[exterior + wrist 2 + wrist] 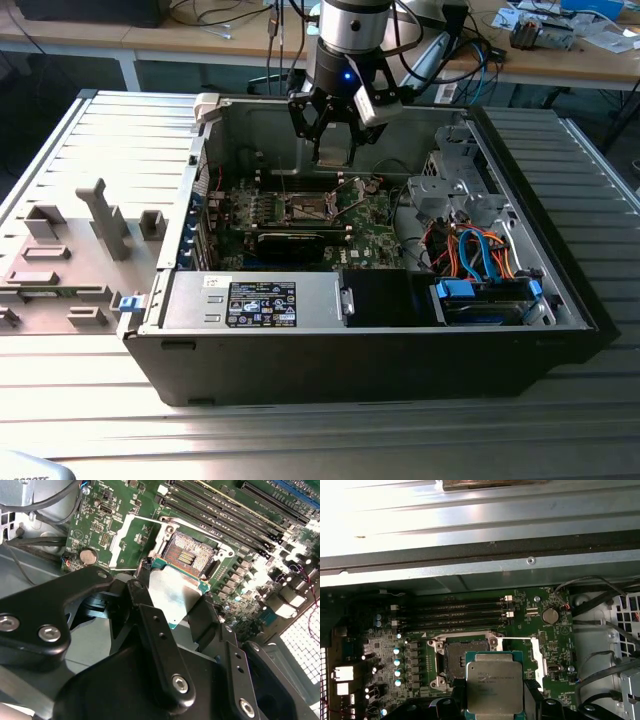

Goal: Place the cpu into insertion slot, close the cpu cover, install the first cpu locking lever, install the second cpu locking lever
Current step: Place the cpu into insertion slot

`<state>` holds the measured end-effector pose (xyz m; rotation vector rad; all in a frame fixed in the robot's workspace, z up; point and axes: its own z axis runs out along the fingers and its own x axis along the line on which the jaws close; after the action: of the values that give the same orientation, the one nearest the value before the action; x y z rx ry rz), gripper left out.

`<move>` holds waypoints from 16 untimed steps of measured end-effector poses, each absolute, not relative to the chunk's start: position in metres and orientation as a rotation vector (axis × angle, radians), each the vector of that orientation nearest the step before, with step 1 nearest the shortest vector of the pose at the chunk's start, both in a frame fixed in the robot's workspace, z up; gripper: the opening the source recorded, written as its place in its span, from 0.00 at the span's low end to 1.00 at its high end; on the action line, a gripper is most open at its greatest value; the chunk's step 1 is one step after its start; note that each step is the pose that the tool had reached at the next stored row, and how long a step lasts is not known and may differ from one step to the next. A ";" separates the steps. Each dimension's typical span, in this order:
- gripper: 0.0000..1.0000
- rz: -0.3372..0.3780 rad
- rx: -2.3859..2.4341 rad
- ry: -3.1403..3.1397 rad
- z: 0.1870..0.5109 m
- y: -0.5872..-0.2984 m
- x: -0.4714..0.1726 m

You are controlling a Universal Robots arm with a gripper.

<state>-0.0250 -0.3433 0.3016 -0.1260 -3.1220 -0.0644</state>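
Noted gripper (334,158) clamped on 2 opposite edges of cpu (495,687), held above motherboard (522,625), near exposed insertion slot (462,655); not seated.

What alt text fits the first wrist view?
The gripper holds the cpu above the green motherboard, near the uncovered insertion slot and not yet seated. The cpu cover stands open beside the slot; black memory slots lie between it and the metal case wall.
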 end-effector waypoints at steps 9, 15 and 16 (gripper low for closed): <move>0.54 -0.064 -0.134 -3.122 0.302 -0.343 -0.025; 0.54 -0.064 -0.143 -3.121 0.302 -0.343 -0.025; 0.54 -0.064 -0.145 -3.121 0.302 -0.343 -0.025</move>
<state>-0.0250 -0.3433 0.3015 -0.1454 -3.1213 -0.0644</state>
